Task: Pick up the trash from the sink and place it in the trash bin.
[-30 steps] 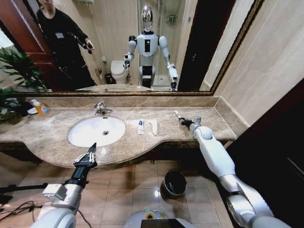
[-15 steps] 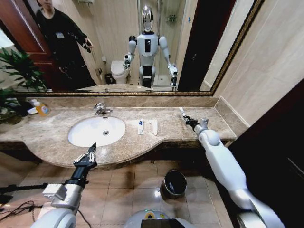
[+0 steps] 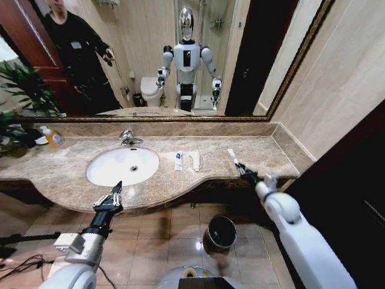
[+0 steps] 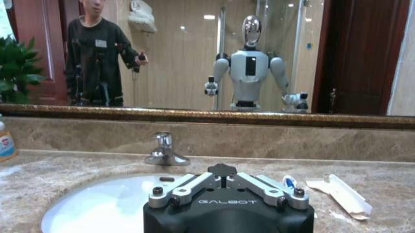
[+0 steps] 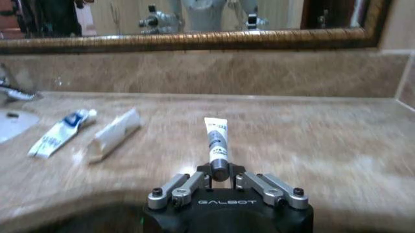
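Observation:
My right gripper is shut on the cap end of a small white tube and holds it above the counter's right front edge. Beside the white oval sink lie a white tube with blue marks and a white packet. On the floor below the counter stands the dark round trash bin, left of and below the right gripper. At the counter's front edge, near the sink, my left gripper hangs shut and holds nothing.
A chrome faucet stands behind the basin. An orange-yellow bottle sits at the far left beside a plant. A mirror runs along the back wall. Tiled floor lies open around the bin.
My right arm has drawn back from the rear of the counter toward its front edge, carrying the white tube. The left arm has stayed where it was.

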Controlling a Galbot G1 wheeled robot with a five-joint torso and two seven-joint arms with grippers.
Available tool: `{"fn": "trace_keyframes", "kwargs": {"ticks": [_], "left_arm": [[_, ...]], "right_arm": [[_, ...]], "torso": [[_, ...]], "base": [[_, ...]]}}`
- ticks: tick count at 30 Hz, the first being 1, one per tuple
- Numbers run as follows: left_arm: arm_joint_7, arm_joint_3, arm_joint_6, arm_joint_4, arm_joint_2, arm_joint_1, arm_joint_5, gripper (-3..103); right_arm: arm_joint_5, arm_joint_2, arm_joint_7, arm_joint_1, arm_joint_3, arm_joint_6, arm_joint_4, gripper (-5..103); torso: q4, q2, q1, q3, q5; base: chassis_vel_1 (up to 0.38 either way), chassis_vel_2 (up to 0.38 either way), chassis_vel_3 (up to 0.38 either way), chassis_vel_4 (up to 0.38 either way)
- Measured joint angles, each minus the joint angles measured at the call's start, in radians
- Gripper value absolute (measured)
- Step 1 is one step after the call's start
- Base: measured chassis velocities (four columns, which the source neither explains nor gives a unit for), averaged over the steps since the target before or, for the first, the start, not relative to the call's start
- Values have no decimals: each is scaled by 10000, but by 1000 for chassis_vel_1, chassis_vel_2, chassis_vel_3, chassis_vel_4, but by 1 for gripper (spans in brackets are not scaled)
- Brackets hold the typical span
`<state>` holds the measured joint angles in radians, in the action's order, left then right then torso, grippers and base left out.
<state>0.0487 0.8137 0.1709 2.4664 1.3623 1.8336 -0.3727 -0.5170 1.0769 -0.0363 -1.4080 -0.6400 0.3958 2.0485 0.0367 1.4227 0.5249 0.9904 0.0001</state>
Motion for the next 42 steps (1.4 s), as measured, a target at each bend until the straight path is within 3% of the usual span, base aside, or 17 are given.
{"fn": "trace_keyframes", "kwargs": {"ticks": [6, 8, 16, 24, 36, 42], "left_arm": [[0, 0, 0, 0, 0, 0, 0, 0], [0, 0, 0, 0, 0, 0, 0, 0], [0, 0, 0, 0, 0, 0, 0, 0], [0, 0, 0, 0, 0, 0, 0, 0], [0, 0, 0, 0, 1, 0, 0, 0], [0, 0, 0, 0, 0, 0, 0, 0]], "right_arm": [[335, 395, -635, -1746, -755, -763, 248, 16], [468, 598, -899, -2410, -946, -1355, 65, 16], [874, 993, -1654, -3197, -796, -2451, -694, 16], [2458, 1794, -1694, -1710, 55, -3259, -3986, 16], [3982, 2658, -1857, -193, 308, -4498, -7609, 16], [4308, 2879, -1827, 277, 309, -4901, -8816, 16]], "torso": [[0, 0, 0, 0, -1], [0, 0, 0, 0, -1], [0, 1, 0, 0, -1], [2, -1, 3, 2, 1], [1, -1, 2, 2, -1], [1, -1, 2, 2, -1]], "base": [[0, 0, 0, 0], [0, 0, 0, 0], [0, 0, 0, 0], [0, 0, 0, 0], [0, 0, 0, 0], [0, 0, 0, 0]]}}
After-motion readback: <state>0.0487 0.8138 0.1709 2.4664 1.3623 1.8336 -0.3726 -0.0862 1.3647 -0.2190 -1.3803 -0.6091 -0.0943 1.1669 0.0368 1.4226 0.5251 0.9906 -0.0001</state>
